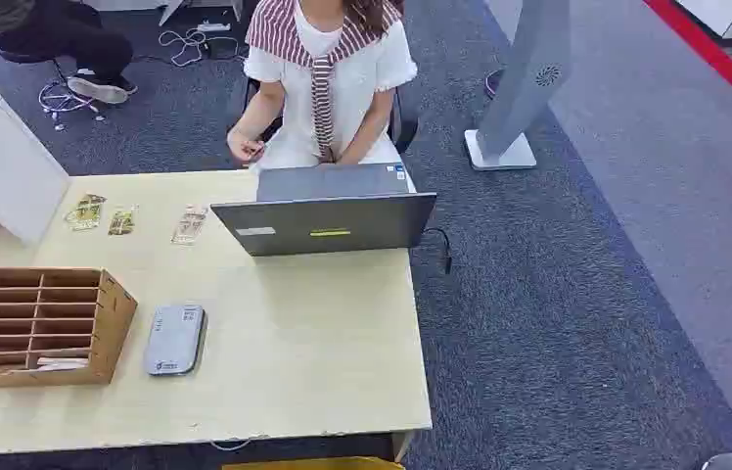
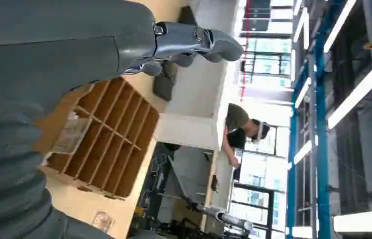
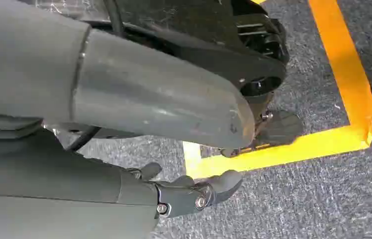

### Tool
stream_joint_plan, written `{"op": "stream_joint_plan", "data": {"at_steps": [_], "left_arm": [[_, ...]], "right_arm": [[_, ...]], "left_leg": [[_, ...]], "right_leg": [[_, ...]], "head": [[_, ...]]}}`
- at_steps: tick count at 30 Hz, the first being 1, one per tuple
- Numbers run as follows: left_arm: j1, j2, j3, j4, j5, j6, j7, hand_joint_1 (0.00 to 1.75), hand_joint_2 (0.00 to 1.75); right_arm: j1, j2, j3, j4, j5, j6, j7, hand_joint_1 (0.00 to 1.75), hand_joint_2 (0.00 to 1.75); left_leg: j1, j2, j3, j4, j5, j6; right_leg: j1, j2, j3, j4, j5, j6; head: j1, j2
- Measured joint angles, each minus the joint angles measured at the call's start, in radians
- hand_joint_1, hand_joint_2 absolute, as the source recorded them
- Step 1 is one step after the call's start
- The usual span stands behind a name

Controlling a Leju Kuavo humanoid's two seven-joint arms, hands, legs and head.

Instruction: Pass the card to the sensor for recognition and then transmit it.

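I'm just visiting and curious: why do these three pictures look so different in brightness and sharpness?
Head view: even, soft light, the table and laptop fairly sharp. Left wrist view: turned sideways, windows and ceiling lights glare white, the left hand close and soft. Right wrist view: dimmer, aimed at carpet and yellow tape, the right hand shaded.

Even, soft overhead light covers the worktop (image 1: 323, 372), with only faint shadows beside things. In the left wrist view, ceiling strip lights (image 2: 353, 99) and bright windows (image 2: 263, 169) glare white. All three pictures look slightly soft and compressed.
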Motion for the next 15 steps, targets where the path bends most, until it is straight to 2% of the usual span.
{"op": "stream_joint_plan", "data": {"at_steps": [6,10,15], "left_arm": [[-0.060,0.082,-0.060,0.001,-0.153,0.075,0.043,0.00,1.75],[-0.119,0.120,-0.094,0.031,-0.237,0.093,0.086,0.00,1.75],[-0.224,0.164,-0.145,0.117,-0.348,0.106,0.147,0.00,1.75]], "right_arm": [[-0.001,0.000,0.025,0.000,0.019,0.006,0.014,0.00,0.00],[-0.002,0.000,0.042,0.000,0.035,0.010,0.019,0.00,0.00],[-0.007,0.000,0.059,0.000,0.050,0.018,0.031,0.00,0.00]], "left_leg": [[0.000,0.000,0.000,0.000,0.002,-0.001],[0.000,0.001,0.000,0.000,0.002,-0.002],[0.000,0.001,0.000,0.000,0.003,-0.001]], "right_leg": [[0.000,0.000,0.000,0.000,0.000,-0.001],[0.000,0.000,0.000,0.000,0.001,-0.001],[0.000,0.000,0.000,0.000,0.003,0.000]], "head": [[0.000,0.000],[0.000,0.000],[0.000,0.000]]}}
